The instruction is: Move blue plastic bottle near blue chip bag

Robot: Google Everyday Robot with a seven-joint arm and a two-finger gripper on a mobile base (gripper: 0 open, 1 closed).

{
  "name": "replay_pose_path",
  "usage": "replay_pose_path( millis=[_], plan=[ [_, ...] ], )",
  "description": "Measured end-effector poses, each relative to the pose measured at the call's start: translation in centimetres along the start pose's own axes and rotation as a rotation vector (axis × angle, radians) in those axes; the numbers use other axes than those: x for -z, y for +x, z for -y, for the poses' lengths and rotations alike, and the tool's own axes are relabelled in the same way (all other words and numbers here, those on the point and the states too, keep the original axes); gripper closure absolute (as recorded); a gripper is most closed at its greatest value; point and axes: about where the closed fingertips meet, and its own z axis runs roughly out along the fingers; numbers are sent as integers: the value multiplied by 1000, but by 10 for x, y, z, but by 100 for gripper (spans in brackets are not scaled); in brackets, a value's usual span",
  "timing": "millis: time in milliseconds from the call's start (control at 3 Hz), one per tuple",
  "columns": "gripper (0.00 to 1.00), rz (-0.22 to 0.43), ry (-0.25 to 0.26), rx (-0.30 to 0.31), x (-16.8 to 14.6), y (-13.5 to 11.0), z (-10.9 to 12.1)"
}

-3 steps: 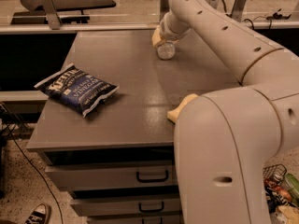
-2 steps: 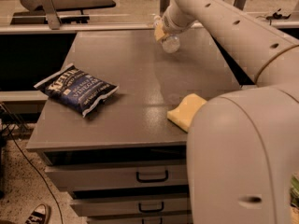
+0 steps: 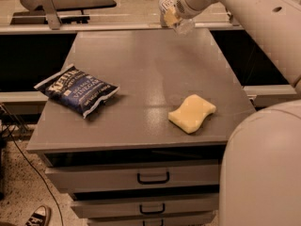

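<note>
grey cabinet top (image 3: 141,65): blue chip bag (image 3: 77,89) left, yellow sponge (image 3: 192,113) right; we hold blue plastic bottle (image 3: 165,4) aloft at back, gripper (image 3: 174,17) clamped round it, clear for carrying bagward.

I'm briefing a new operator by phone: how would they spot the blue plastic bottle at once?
Find the grey table with drawers. Above its far edge, the gripper at the arm's end holds the blue plastic bottle, tilted and off the surface. Unlike the blue chip bag and yellow sponge lying on the table, it is clear with a white cap.
</note>
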Motion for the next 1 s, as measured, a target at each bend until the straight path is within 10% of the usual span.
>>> replay_pose_path(
  millis=[1000],
  plan=[
    [100,-31,-97,137,7,5,-37]
  ],
)
